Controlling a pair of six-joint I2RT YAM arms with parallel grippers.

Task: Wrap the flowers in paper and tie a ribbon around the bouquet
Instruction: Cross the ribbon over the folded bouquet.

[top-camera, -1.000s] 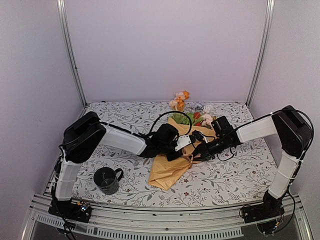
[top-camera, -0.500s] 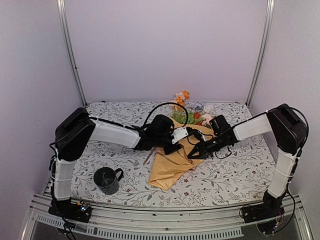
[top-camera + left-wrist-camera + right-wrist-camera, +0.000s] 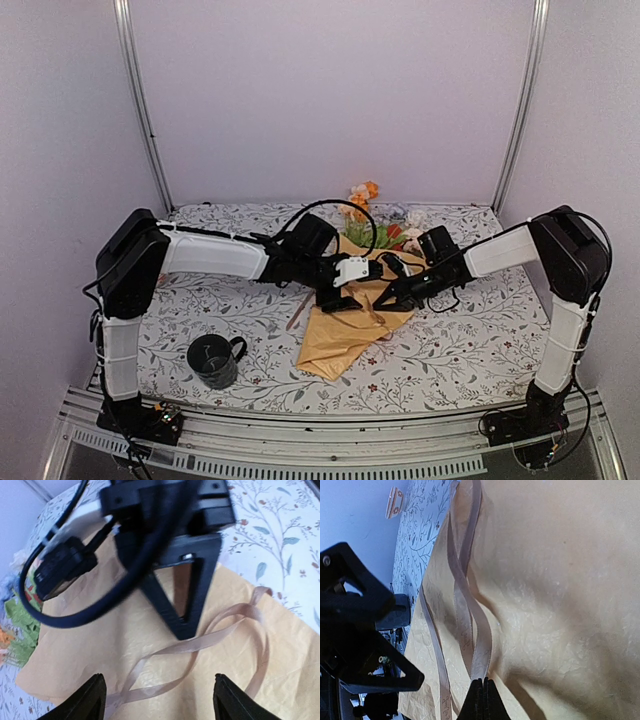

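Observation:
The bouquet (image 3: 335,340) lies on the table as a mustard-yellow paper (image 3: 95,645) cone, with the flowers (image 3: 392,235) showing at its far, wide end. The tan ribbon (image 3: 175,647) loops loosely over the paper. My right gripper (image 3: 481,700) rests on the cone and is shut on a fold of the ribbon (image 3: 465,615). My left gripper (image 3: 160,700) hovers just above the paper, open, with a ribbon loop lying between its fingers (image 3: 92,700) untouched. In the top view the left gripper (image 3: 340,297) and right gripper (image 3: 386,298) face each other closely across the cone.
A dark mug (image 3: 212,360) stands on the floral tablecloth (image 3: 470,340) at the near left. Loose orange and peach flower heads (image 3: 360,200) lie by the back wall. One ribbon end (image 3: 296,312) trails off the paper to the left. Black cables hang over the cone.
My left gripper has opened, letting go, and its arm has risen a little. My right gripper has shut on the ribbon and stayed over the cone.

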